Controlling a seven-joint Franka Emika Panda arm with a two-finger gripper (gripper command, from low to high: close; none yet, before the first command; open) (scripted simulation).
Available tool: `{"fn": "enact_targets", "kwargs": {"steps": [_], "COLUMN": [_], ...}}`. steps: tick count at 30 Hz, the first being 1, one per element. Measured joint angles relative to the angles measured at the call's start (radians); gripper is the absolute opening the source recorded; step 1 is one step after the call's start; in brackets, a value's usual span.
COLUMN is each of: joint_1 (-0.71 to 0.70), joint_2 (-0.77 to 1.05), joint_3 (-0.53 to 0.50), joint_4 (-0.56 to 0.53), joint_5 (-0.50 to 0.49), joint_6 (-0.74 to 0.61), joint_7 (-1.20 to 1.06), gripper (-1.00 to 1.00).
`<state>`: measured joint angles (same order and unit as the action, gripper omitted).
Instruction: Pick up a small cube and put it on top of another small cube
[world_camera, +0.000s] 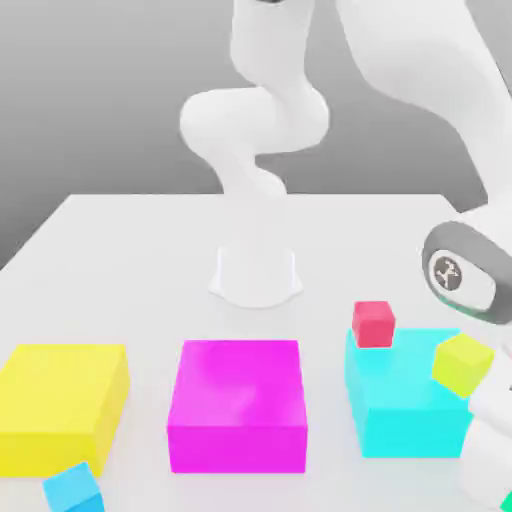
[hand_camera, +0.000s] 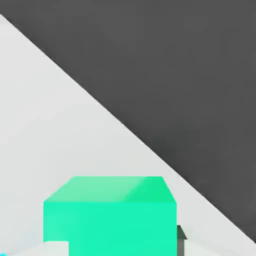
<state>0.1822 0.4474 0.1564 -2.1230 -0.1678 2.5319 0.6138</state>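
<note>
Green cube (hand_camera: 112, 215) cut off, seemingly between hand's fingers (hand_camera: 181, 234).

Glossy white rounded arm (world_camera: 262, 120) with a grey-ringed wrist joint (world_camera: 462, 272)

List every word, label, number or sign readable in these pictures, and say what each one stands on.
No words, numbers or brand names can be read anywhere.
One sign: a small white emblem, no letters, on the round dark disc on the robot arm at the exterior view's right.
The yellow block, magenta block, cyan block, red cube, yellow-green cube, blue cube and green cube are plain.
</note>
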Motion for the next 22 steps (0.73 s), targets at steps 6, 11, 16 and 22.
{"fn": "enact_targets", "kwargs": {"steps": [6,11,16,22], "joint_1": [-0.175,-0.323,-0.461,-0.484], "joint_2": [-0.063,-0.124,-0.155,-0.047], "joint_3": [-0.09,-0.167,-0.24,-0.236], "joint_4": [-0.052,-0.097,-0.137,-0.134], "joint_5": [0.059,0.126,0.208,0.234], "joint_6": [-0.008,-0.01,0.016,0.123], "joint_7": [-0.106,-0.208,-0.317,-0.341], "gripper": [-1.0,-1.0,-1.0,1.0]}}
